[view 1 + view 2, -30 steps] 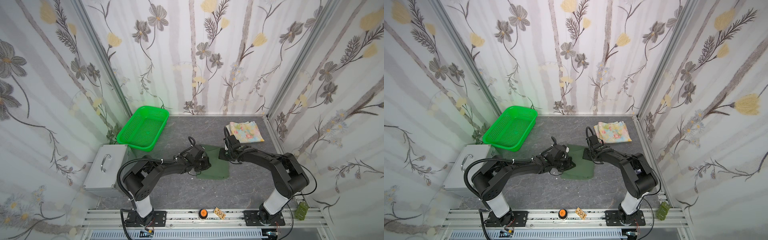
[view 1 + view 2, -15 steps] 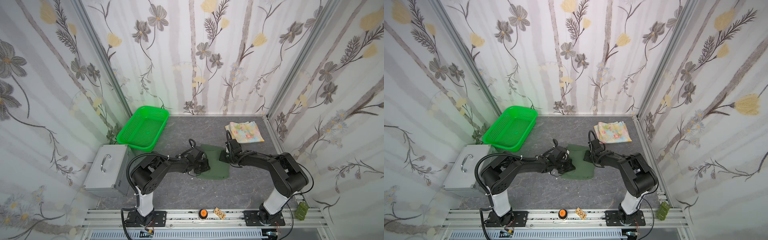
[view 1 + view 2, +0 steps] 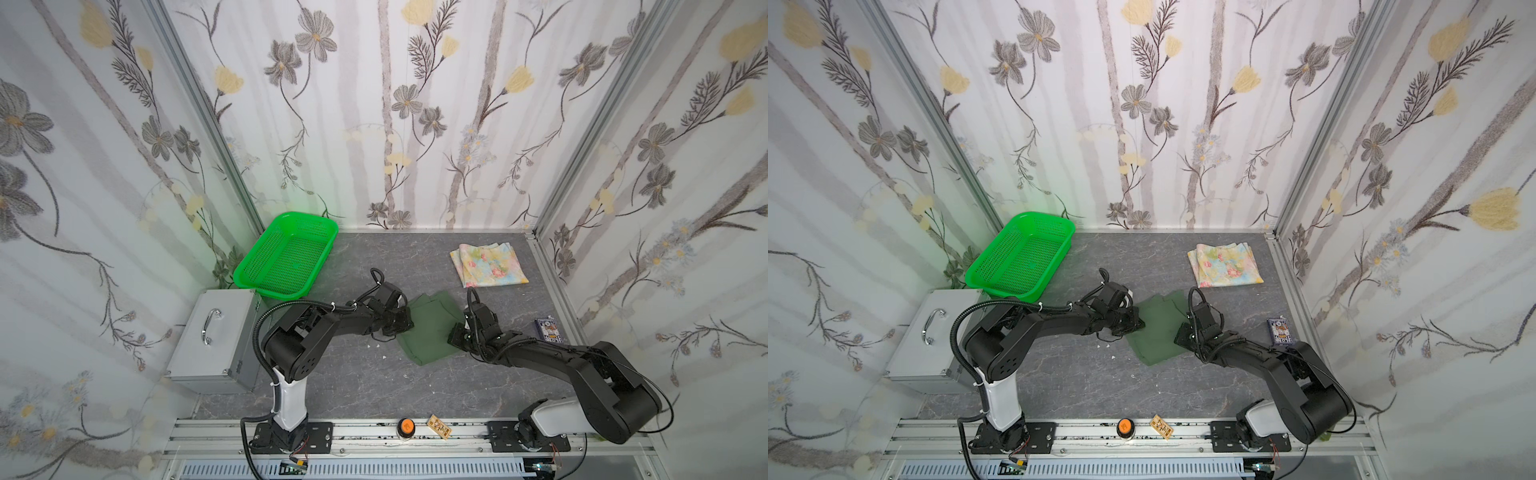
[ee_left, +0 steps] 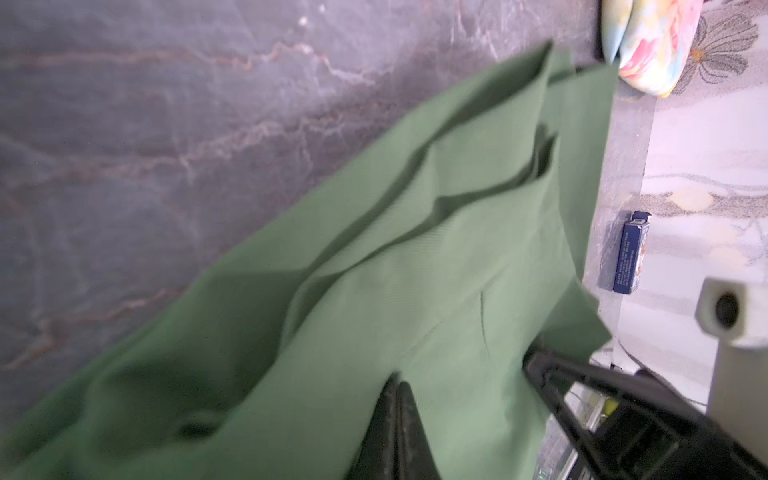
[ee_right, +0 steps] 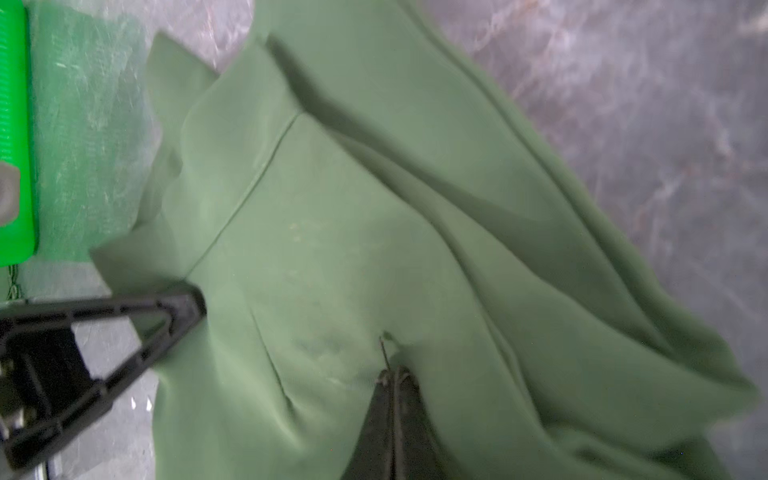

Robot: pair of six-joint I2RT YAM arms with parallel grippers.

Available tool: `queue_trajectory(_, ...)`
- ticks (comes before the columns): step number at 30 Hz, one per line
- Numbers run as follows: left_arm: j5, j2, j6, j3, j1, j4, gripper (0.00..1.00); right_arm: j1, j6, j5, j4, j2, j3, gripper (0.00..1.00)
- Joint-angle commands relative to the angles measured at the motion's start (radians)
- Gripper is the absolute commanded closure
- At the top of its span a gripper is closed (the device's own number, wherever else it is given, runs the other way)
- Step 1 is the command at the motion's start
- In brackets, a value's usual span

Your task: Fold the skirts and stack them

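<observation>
The olive green skirt [image 3: 430,326] [image 3: 1158,328] lies rumpled in several layers mid-table. My left gripper [image 3: 405,322] [image 3: 1138,323] is at its left edge, shut on a pinch of the green cloth [image 4: 415,270], jaws pressed together [image 4: 398,382]. My right gripper [image 3: 453,334] [image 3: 1179,334] is at the skirt's right edge, also shut on the cloth [image 5: 332,208], with the jaws meeting [image 5: 392,374]. The floral skirt [image 3: 488,264] [image 3: 1225,264] lies folded at the back right, apart from both grippers; its corner [image 4: 648,45] shows in the left wrist view.
A bright green mesh basket [image 3: 286,257] stands at the back left, next to a metal case [image 3: 216,336]. A blue card pack [image 3: 548,328] lies near the right wall. An orange button [image 3: 406,426] and a small card [image 3: 439,427] sit on the front rail.
My right gripper has come toward the front with its edge of the green skirt, and the skirt has turned and bunched. My left gripper has shifted only slightly.
</observation>
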Motion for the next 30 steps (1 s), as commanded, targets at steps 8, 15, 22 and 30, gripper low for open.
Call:
queue_trajectory(8,-0.103,-0.028,0.064,0.061,0.004,-0.058,1.00,-0.029,-0.007,0.035,-0.264,-0.219,0.050,1.00)
queue_trajectory(15,-0.098,-0.145,0.034,-0.013,0.000,-0.059,1.00,-0.076,-0.126,0.012,-0.246,-0.110,0.107,1.00)
queue_trajectory(22,-0.091,-0.183,0.015,-0.064,-0.048,-0.058,1.00,-0.076,-0.127,-0.009,-0.175,-0.027,0.076,1.00)
queue_trajectory(30,-0.105,-0.123,0.032,-0.129,-0.064,-0.059,1.00,-0.074,-0.092,-0.005,-0.171,-0.062,0.031,1.00)
